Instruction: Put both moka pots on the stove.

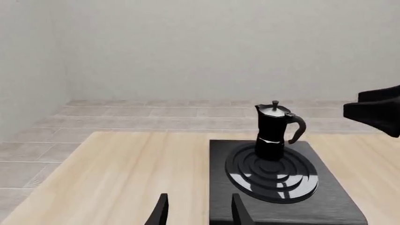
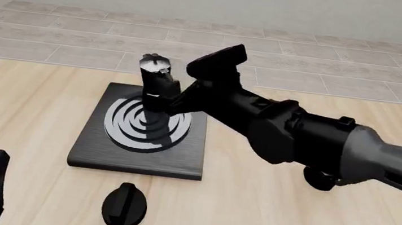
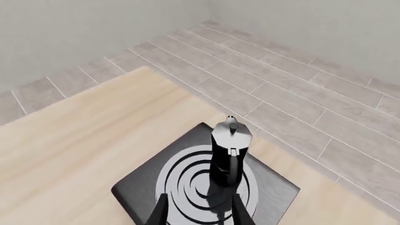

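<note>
Moka pot (image 2: 154, 83) stands upright on stove (image 2: 98, 154); both grippers' jaws spread, holding nothing

moka pot (image 2: 156, 82): black, faceted, silver lid, upright on the burner rings' far edge
stove (image 2: 90, 148): flat black slab, silver ring burner, on the table

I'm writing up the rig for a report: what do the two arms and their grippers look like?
The right arm is bulky matte black at its joints, with a grey link bearing white lettering that is cut off at the picture's edge. The right gripper and the left gripper each have two thin, flat black fingers. No cables show.
</note>
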Robot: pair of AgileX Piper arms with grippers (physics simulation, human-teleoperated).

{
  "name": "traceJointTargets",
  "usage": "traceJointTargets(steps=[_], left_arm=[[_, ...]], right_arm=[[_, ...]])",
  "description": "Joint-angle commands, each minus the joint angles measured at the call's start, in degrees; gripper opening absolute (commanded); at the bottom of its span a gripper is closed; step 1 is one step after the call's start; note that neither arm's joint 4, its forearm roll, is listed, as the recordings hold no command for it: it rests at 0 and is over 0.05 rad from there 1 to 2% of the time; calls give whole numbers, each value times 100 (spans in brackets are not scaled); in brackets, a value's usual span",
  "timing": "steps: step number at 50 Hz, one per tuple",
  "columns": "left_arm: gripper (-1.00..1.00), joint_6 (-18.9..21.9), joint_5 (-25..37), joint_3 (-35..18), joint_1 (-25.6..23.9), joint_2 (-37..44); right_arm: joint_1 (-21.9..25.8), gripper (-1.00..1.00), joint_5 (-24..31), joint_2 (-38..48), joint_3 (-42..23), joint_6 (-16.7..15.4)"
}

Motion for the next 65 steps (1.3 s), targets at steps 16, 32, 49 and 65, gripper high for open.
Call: traceJointTargets(steps=[16,32,49,65], left_arm=[[100,-13,-26,15,-37,-4],[100,13,-24,18,-43,-5],[100,69,-14,-14,-50,-5],[100,107,-43,-9,-57,-6]], right_arm=[[-155,100,-212,-1955,1718,120],[-545,100,-25,-2876,2485,213],[-1351,100,267,-4100,3247,291],[-2204,100,452,-4993,3915,504]])
